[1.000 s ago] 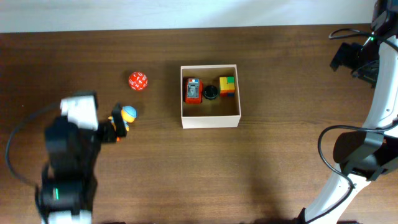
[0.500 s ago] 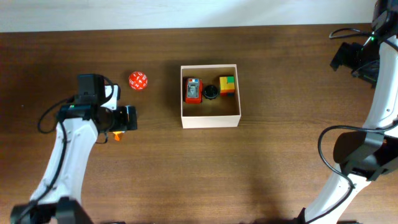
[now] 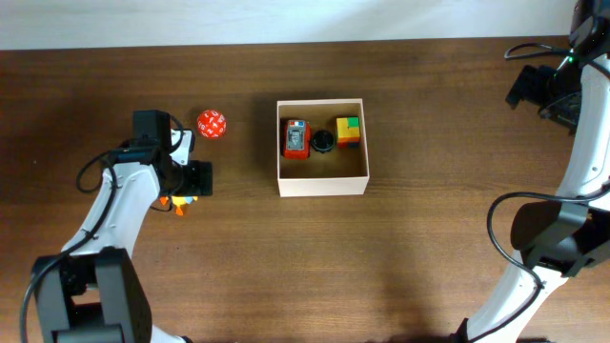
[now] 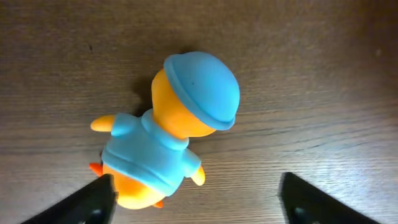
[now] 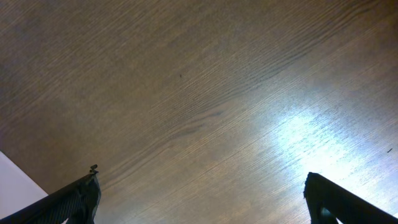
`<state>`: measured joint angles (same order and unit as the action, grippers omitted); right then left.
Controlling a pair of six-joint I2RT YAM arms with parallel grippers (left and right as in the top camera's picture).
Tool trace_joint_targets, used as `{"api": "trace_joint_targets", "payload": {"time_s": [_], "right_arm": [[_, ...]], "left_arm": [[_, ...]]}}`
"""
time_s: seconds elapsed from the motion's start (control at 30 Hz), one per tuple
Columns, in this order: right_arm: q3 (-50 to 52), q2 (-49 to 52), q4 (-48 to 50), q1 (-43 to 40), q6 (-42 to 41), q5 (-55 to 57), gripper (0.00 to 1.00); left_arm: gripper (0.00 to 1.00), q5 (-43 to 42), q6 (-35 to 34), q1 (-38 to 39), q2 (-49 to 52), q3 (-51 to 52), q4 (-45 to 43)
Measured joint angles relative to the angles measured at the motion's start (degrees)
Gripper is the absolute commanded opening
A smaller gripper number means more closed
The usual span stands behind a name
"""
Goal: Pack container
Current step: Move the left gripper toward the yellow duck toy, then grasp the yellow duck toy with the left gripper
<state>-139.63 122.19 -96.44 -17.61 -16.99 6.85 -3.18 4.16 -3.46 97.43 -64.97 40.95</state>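
Observation:
The container (image 3: 322,181) is a shallow square box with white walls and a tan inside, at the table's middle. In it lie a red toy (image 3: 296,138), a black round piece (image 3: 322,141) and a yellow-green-red block (image 3: 348,131). An orange duck toy with a blue cap and shirt (image 4: 171,134) lies on the wood. My left gripper (image 4: 196,199) is open just above it, its left finger close beside the duck's body; in the overhead view the gripper (image 3: 179,183) hides most of the toy. A red ball (image 3: 212,124) lies nearby. My right gripper (image 5: 202,199) is open and empty.
The right arm (image 3: 558,90) is raised at the far right edge, its wrist view showing only bare wood. The left arm's cable loops at the left of the table.
The left arm has swung in from the left front and come down over the duck toy, now covering it in the overhead view. The right arm has not moved.

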Motion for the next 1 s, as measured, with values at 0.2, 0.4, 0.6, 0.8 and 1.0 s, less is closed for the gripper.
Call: {"api": "trace_joint_targets", "payload": {"time_s": [0.2,0.4,0.6,0.8,1.0], "right_arm": [[0.0,0.0,0.0,0.0,0.0,0.0,0.99],[0.0,0.0,0.0,0.0,0.0,0.0,0.99],[0.0,0.0,0.0,0.0,0.0,0.0,0.99],[0.0,0.0,0.0,0.0,0.0,0.0,0.99],[0.0,0.0,0.0,0.0,0.0,0.0,0.99]], "left_arm": [[0.62,0.0,1.2,-0.1,3.1,0.0,0.0],[0.57,0.2,1.2,-0.2,5.4,-0.1,0.0],[0.57,1.8,1.2,-0.2,8.2,-0.2,-0.1],[0.25,3.8,1.6,-0.2,8.3,-0.4,-0.3],[0.02,4.1,1.8,-0.2,8.3,-0.4,-0.3]]}}
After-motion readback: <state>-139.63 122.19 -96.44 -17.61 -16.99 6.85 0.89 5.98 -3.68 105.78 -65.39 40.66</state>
